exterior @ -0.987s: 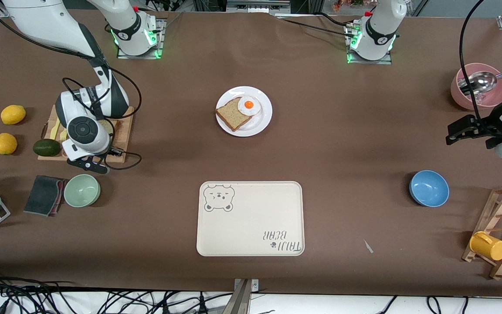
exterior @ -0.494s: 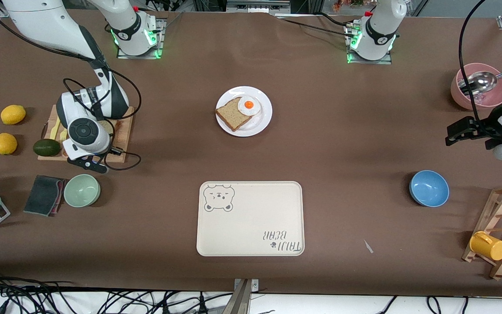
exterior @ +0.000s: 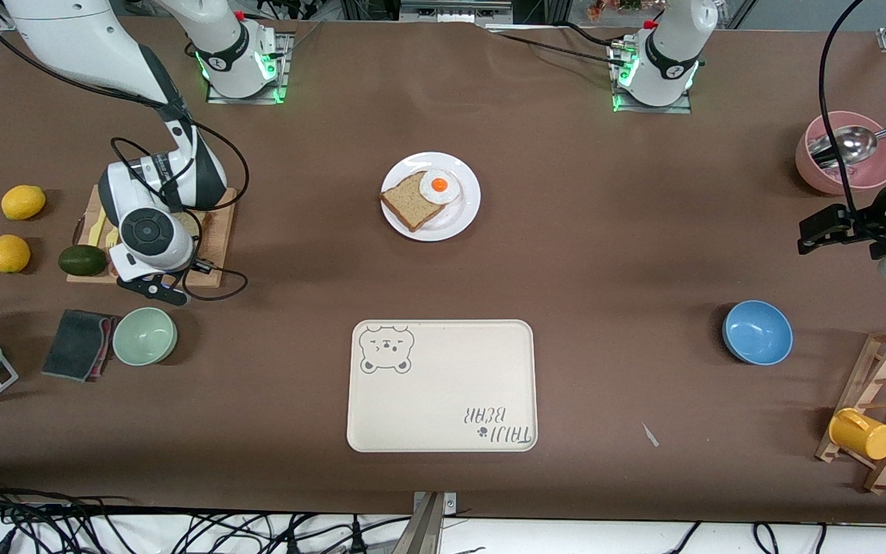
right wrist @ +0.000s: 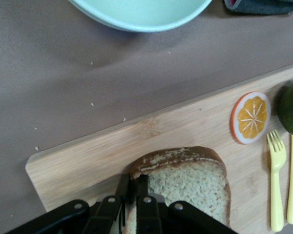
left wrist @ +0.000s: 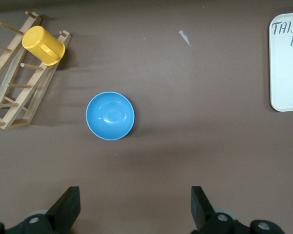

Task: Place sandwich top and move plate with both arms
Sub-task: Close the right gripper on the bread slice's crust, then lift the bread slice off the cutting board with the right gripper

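The sandwich top (right wrist: 185, 181), a pale slice with a brown crust, lies on a wooden cutting board (right wrist: 112, 146) toward the right arm's end of the table. My right gripper (right wrist: 135, 184) is shut on the slice's crust edge. In the front view the right wrist (exterior: 147, 238) hides the slice. The white plate (exterior: 464, 219) stands mid-table, farther from the front camera than the tray, with a darker bread slice (exterior: 408, 201) and a fried egg (exterior: 440, 187) on it. My left gripper (exterior: 808, 235) is open and empty over bare table beside a blue bowl (left wrist: 110, 115).
The bear-printed tray (exterior: 443, 400) lies near the front edge. The board also bears an orange slice (right wrist: 250, 117), a yellow fork (right wrist: 277, 180) and an avocado (exterior: 81, 260). A green bowl (exterior: 144, 335), a dark cloth (exterior: 78, 343), lemons, a pink bowl (exterior: 847, 163) and a mug rack (exterior: 881, 408) stand around.
My left gripper has barely moved. The right arm has barely moved at the board.
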Tool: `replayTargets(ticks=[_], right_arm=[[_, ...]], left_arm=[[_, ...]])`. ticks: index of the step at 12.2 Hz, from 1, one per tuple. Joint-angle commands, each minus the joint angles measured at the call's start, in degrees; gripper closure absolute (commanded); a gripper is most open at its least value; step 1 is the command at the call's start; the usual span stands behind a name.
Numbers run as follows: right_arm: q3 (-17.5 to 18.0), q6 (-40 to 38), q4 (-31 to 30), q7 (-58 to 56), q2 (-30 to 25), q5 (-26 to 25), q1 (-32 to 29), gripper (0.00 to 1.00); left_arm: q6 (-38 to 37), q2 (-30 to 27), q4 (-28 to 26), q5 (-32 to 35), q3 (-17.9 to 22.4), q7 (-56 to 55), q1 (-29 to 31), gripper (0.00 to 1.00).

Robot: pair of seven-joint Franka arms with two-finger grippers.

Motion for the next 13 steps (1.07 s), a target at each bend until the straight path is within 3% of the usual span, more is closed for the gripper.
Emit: replayTargets(ticks=[1, 4, 7, 10, 13], right_arm=[[0.47, -1.42, 0.38, 1.43, 0.05, -1.13, 0.3, 1.0], [2.05, -9.91, 5.11, 1.34, -0.4, -0.7, 1.0, 1.0], [6.0, -19.07, 10.74, 1.61, -0.4, 0.88, 1.09, 1.0], [7.16, -27.59, 17.24, 1.87, 0.22, 7.1, 4.23, 1.0], [7.24, -29.82, 19.11, 9.67, 0.31, 13.17, 10.46, 1.0]], left_arm=[[-0.82, 0.19, -0.38, -0.75, -0.07, 1.15, 0.08, 0.0], [-2.05, 1.41, -1.44, -1.12, -0.07, 1.23, 0.0, 0.0], [-2.14, 1.33, -1.09, -1.03, -0.07, 1.23, 0.08, 0.0], [-2.05, 1.42, -0.82, -1.02, 0.19, 0.27, 0.34, 0.0], [-1.53, 1.42, -0.65, -1.03, 0.28, 0.35, 2.71, 0.0]])
